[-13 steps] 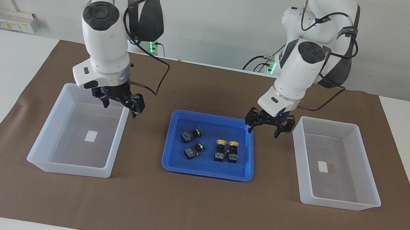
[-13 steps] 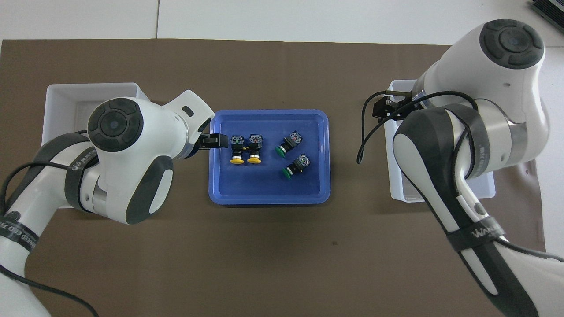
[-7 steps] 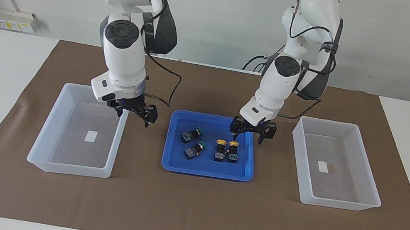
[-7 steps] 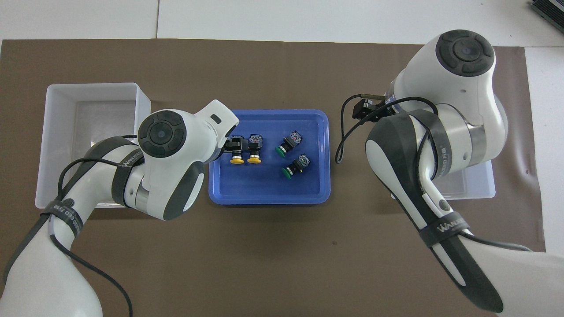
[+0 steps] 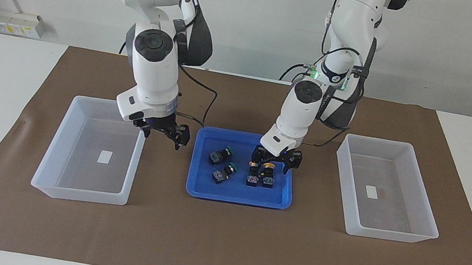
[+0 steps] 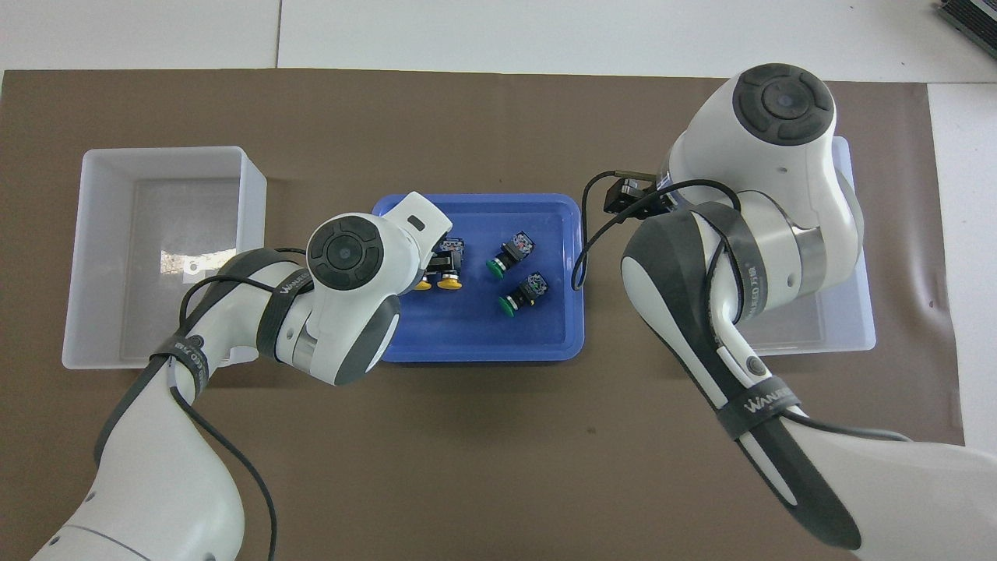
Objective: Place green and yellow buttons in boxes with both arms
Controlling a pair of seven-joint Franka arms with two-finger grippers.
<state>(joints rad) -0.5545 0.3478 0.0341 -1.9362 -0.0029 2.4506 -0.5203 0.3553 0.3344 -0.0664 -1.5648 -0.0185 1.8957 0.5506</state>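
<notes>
Two yellow buttons [image 5: 252, 175] [image 6: 448, 269] lie side by side in a blue tray [image 5: 237, 196], at its left arm's end. Two green buttons [image 5: 218, 155] [image 6: 510, 253] lie on their sides at the tray's other end. My left gripper [image 5: 271, 163] hangs open, low over the yellow caps; I cannot tell whether it touches them, and the wrist hides it in the overhead view. My right gripper [image 5: 162, 138] [image 6: 627, 196] is open and holds nothing. It hangs over the mat between the tray and the box [image 5: 54, 144] at the right arm's end. The second box [image 5: 345, 171] [image 6: 249, 187] sits at the left arm's end.
Both boxes hold only a small white label. A brown mat [image 5: 216, 245] covers the middle of the white table. The blue tray [image 6: 467, 335] lies between the boxes. Black cables hang from both wrists.
Both arms swung in toward the tray. The left gripper went from above the tray's corner down over the yellow buttons. The right gripper left its box and now hangs beside the tray.
</notes>
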